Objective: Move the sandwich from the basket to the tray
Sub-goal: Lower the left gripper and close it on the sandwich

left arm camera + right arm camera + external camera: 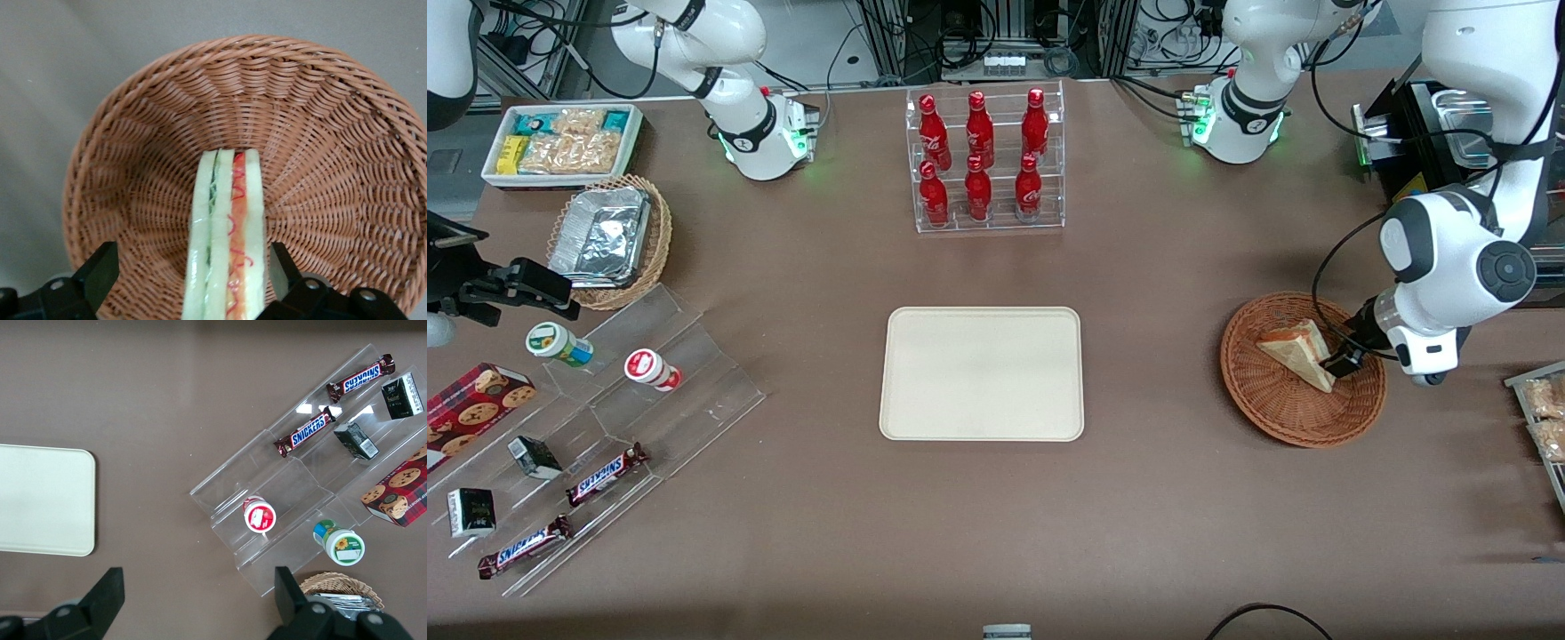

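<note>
The sandwich (pixel 225 240) stood on edge in the basket (pixel 133 153), between the gripper's (pixel 190 277) wide-open fingers (pixel 100 270), neither touching bread yet. It looked light, soft and crushable; a gentle squeeze across the bread faces would suit.

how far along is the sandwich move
Early. Done: the gripper has reached the basket, its open fingers either side of the sandwich, neither finger touching it yet. Left: close on it, lift it out and set it on the tray, which holds nothing yet.
</note>
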Controlling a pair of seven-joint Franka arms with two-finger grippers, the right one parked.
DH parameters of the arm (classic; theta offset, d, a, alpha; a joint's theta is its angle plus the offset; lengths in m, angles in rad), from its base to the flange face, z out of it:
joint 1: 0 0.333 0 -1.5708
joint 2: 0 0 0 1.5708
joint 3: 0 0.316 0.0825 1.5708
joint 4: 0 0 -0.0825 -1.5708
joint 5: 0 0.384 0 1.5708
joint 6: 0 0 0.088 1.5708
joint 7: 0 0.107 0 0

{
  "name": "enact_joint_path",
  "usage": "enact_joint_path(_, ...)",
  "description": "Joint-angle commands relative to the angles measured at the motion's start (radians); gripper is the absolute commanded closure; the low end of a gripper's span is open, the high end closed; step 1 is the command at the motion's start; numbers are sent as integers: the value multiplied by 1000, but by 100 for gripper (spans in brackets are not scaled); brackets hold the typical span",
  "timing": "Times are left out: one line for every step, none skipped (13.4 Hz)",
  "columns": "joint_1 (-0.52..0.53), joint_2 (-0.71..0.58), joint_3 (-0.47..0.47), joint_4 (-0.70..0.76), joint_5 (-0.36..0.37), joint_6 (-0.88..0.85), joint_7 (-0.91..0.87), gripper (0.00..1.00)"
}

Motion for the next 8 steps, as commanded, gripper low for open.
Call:
enact_joint_path(-19, 35, -2, -2, -23, 51, -40, 0)
enact_joint_path(-22, 44, -3, -2, -23, 60, -57, 0)
enact_joint_path(-28, 52, -3, -2, -23, 66, -65, 0)
enact_joint_path(-42, 64, -3, -3, -23, 67, -71, 0)
enact_joint_path(-48, 81, -3, -3, -23, 68, -82, 0)
enact_joint_path(-50, 90, -3, -2, -23, 68, -100, 0)
enact_joint_path(-55, 97, -3, -3, -22, 66, -105, 0)
enact_joint_path(-65, 101, -3, -3, -22, 63, -105, 7)
